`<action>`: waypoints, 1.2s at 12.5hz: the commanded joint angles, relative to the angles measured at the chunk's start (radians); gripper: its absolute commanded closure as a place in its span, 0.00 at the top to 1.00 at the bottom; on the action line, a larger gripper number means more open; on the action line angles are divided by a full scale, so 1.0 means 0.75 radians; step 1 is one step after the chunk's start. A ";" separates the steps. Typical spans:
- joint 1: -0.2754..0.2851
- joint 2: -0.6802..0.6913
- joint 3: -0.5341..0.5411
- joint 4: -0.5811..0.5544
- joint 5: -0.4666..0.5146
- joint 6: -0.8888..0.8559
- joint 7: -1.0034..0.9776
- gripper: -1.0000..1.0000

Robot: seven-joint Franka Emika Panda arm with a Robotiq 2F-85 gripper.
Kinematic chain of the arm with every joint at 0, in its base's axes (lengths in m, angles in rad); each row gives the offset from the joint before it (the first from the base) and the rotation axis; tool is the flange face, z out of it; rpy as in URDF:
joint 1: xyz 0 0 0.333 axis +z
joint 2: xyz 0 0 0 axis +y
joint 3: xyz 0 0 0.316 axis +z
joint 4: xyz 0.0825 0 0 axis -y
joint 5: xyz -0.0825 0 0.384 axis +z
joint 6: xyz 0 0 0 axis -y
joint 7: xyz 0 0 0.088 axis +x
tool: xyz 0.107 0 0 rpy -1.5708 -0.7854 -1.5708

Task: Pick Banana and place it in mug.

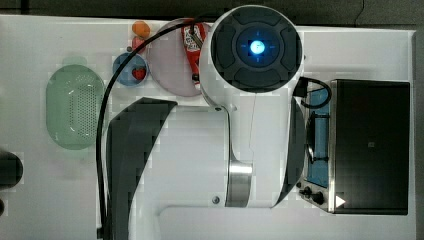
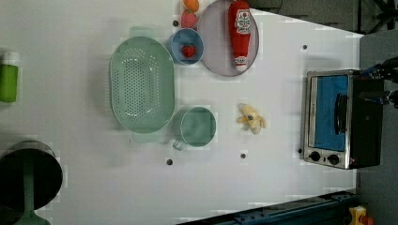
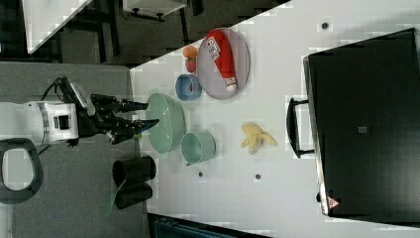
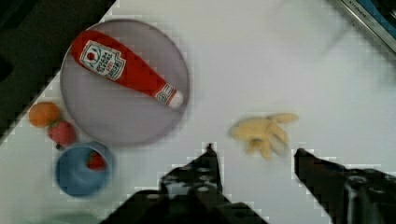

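Pale yellow peeled banana [image 4: 265,133] lying flat on the white surface [image 2: 263,178], well below and apart from the open hand [image 4: 254,151], beneath its fingertip gap in the wrist view; upright, empty teal-green mug [image 2: 198,126] near the banana, clear of the hand.

Desk [image 2: 281,187] layout, clock directions per the left view.

Mug [image 2: 198,126] near centre; banana [image 2: 252,118] at its 3 o'clock, apart from it, lying on the desk. Colander [image 2: 141,84] just beside the mug at its 10 o'clock. Bowl [image 2: 187,46] at the mug's 12 o'clock, a strawberry [image 2: 188,50] in it. Plate [image 2: 213,51] just beside the bowl at its 3 o'clock, ketchup bottle [image 2: 241,33] lying on it. Toaster oven [image 2: 335,119] at the banana's 3 o'clock, well apart. The tool [image 3: 143,114] hangs high over the desk.
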 commanded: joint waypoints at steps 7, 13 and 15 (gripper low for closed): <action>0.011 -0.299 -0.058 -0.282 -0.037 -0.116 -0.034 1.00; 0.011 -0.184 -0.063 -0.638 -0.037 0.397 -0.161 1.00; 0.010 -0.126 -0.069 -0.741 -0.037 0.582 -0.161 1.00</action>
